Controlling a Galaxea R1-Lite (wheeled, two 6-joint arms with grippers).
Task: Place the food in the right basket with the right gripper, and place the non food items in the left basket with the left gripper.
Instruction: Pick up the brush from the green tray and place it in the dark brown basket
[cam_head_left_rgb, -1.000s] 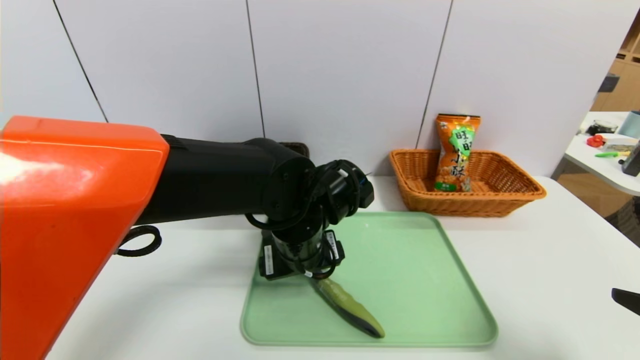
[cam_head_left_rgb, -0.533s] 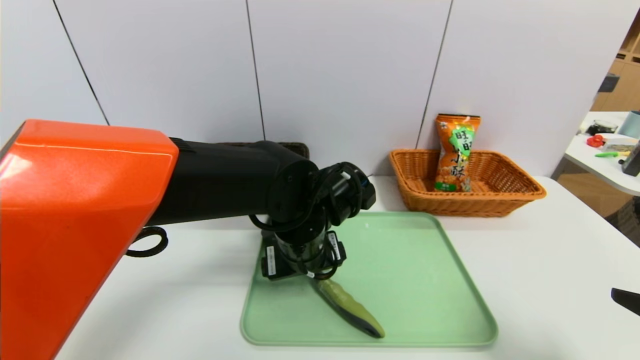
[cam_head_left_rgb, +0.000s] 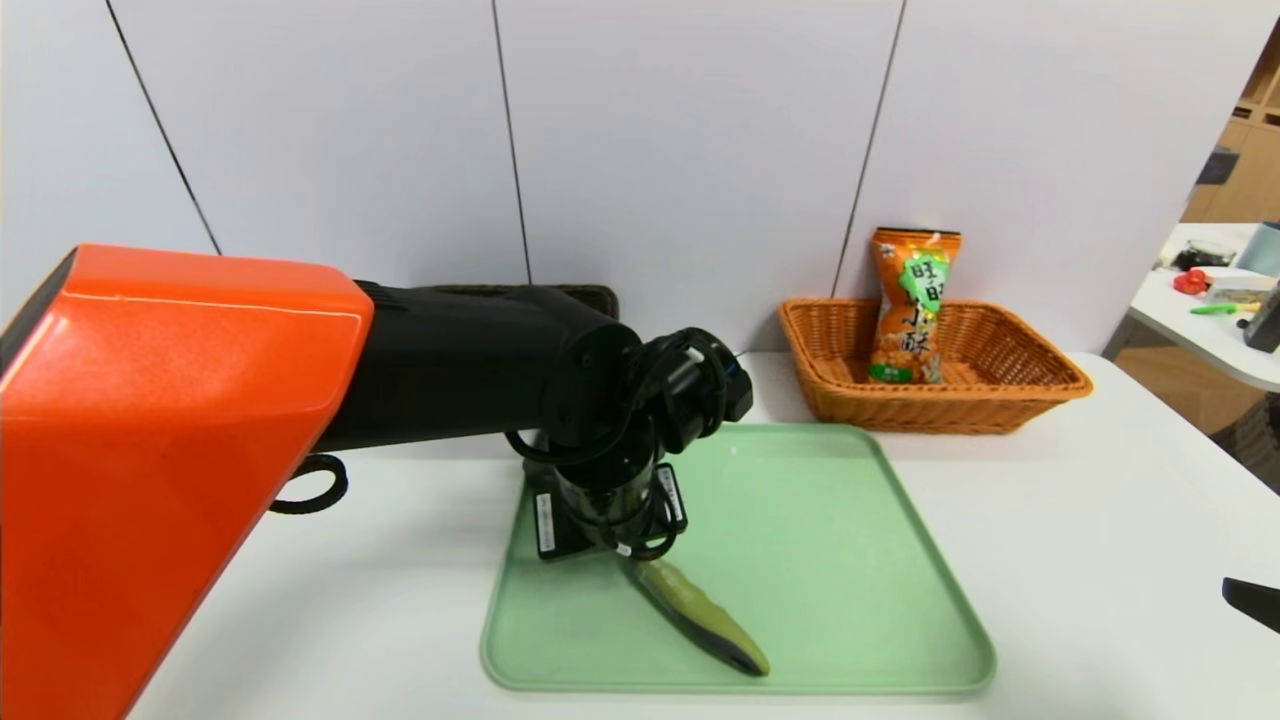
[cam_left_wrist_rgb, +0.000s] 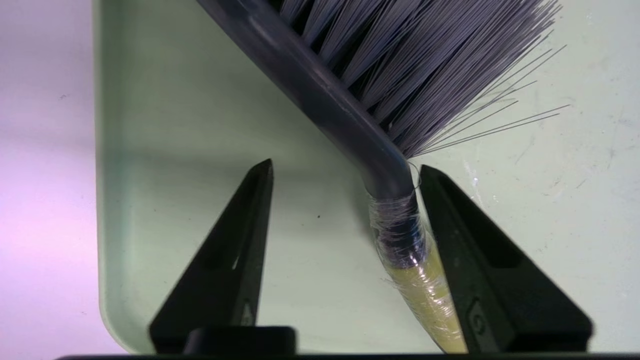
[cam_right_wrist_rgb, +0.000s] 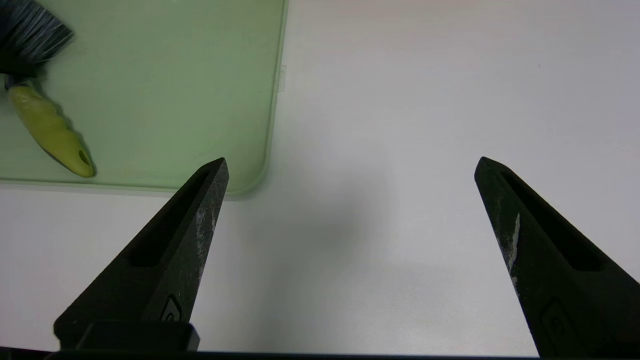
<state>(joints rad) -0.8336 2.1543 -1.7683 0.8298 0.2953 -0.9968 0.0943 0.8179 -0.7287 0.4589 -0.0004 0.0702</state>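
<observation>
While the white table (cam_head_left_rgb: 1100, 520) bears a green tray (cam_head_left_rgb: 830, 560), the left gripper (cam_left_wrist_rgb: 345, 220) hangs low over it, fingers parted around the brush (cam_head_left_rgb: 700, 615) neck, one touching. The snack bag (cam_head_left_rgb: 912, 305) stands in the orange basket (cam_head_left_rgb: 1020, 385). The right gripper (cam_right_wrist_rgb: 350, 210) waits wide open, empty, beside the tray.

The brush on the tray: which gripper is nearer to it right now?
Left. The left gripper is open and straddles the brush at the neck, one finger against it. The right gripper hangs open over bare table off the tray's corner.
</observation>
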